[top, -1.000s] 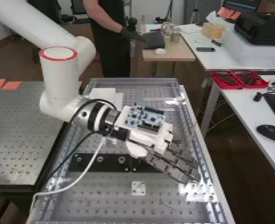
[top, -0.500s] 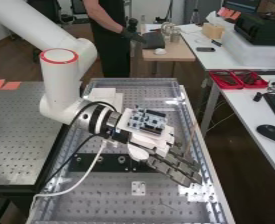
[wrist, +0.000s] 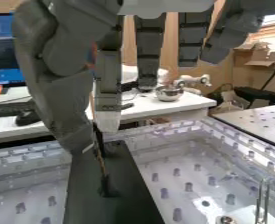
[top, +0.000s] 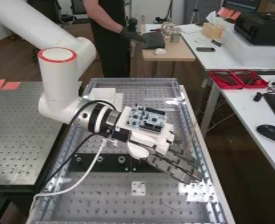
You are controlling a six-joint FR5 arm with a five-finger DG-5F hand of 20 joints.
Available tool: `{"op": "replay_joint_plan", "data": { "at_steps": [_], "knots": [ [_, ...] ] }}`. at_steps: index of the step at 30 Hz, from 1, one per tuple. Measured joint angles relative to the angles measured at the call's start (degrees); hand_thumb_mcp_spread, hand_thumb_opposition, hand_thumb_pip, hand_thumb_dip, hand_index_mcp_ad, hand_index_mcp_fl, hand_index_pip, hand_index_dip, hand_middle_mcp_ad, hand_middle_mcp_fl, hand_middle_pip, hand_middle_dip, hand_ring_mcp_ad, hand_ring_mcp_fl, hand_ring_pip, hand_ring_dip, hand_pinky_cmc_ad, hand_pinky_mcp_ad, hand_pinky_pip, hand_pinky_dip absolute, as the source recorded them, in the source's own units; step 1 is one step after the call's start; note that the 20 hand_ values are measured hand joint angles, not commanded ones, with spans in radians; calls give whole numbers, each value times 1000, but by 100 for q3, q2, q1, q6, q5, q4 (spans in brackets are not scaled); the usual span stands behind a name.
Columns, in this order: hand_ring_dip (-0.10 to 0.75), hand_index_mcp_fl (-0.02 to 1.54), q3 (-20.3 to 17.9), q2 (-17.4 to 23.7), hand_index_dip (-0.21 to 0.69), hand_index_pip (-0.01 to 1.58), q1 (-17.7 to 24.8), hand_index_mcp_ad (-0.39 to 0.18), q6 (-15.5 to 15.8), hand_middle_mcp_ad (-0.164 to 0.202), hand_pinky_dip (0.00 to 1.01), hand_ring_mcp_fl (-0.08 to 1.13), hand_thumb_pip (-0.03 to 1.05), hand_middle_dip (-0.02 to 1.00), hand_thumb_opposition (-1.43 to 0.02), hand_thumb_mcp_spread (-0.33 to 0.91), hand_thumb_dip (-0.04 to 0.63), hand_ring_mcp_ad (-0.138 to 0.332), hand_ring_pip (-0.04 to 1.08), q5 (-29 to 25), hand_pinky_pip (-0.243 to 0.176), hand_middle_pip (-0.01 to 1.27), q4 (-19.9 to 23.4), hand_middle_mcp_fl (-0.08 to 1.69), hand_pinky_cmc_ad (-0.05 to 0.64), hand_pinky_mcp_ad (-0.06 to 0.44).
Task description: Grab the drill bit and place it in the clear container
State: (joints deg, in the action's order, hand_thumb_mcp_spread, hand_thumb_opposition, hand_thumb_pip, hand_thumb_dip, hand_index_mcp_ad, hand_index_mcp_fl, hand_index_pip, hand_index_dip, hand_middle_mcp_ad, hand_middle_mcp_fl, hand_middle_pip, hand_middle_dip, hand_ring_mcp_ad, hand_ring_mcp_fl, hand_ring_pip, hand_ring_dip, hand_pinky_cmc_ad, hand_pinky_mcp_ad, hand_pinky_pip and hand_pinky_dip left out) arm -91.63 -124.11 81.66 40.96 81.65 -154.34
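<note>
In the wrist view, the hand (top: 175, 165) pinches the thin drill bit (wrist: 92, 107) between thumb and finger, its lower end pointing down over a dark plate (wrist: 91, 206) that runs from six o'clock toward twelve beneath the clear container (wrist: 18, 166). Taking twelve as straight ahead from the wrist camera, a white desk (wrist: 142, 111) with a shiny round bowl (wrist: 169, 93) stands at twelve, a screen (wrist: 2, 47) at eleven, and a cardboard box (wrist: 253, 56) at one.
</note>
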Motion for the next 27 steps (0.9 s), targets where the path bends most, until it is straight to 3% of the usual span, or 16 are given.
{"op": "replay_joint_plan", "data": {
  "at_steps": [27],
  "knots": [
    [51, 485, 66, -88, 265, 1304, 10, -188, -24, 61, 138, 75, 497, 215, -880, 569, 239, 202, 101, 11, -68, 120, -102, 281, 298, 152]
  ]
}}
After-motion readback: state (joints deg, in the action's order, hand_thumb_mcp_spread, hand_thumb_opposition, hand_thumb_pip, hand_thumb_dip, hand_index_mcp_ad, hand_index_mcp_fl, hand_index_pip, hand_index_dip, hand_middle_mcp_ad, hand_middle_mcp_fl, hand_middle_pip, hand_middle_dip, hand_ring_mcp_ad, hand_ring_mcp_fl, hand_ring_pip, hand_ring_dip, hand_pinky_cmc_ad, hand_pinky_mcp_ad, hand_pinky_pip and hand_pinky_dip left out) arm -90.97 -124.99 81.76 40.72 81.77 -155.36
